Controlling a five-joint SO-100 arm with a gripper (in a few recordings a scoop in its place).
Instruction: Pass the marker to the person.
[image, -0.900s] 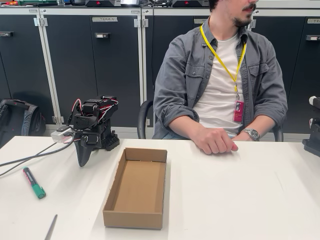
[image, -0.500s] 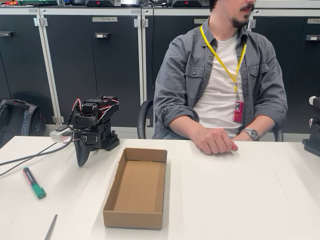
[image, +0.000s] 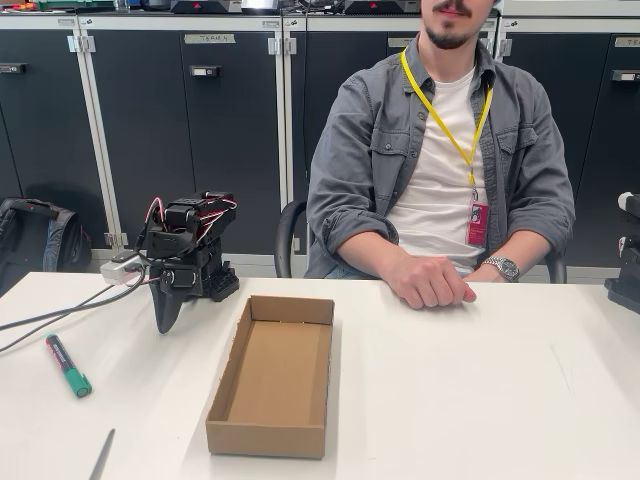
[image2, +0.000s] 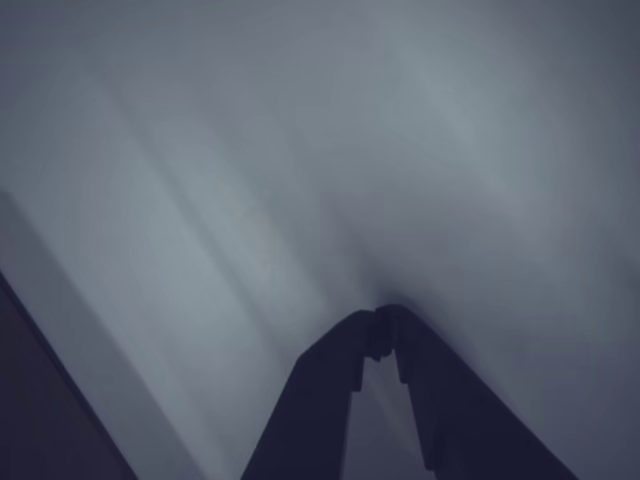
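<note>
Since the earlier frames, little has changed: my folded black arm has stayed in place, and the seated person (image: 440, 170) in the grey overshirt and yellow lanyard now faces forward. My black two-finger gripper (image: 165, 318) points down at the white table (image: 480, 400), tips closed together on nothing, as the wrist view (image2: 381, 325) confirms. The thick marker (image: 67, 365) with black body, pink label band and green cap lies flat at the table's left, well apart from me. Step in hand, as I judge it: unfold, swing left, open, and close across the barrel near its middle, so it stays level when I carry it. An open brown cardboard tray (image: 272, 378) sits between me and the person's fist (image: 432, 283); I should carry above its walls. Grey cables (image: 60, 313) trail near the marker, and a thin grey stick (image: 102, 455) lies just below it.
</note>
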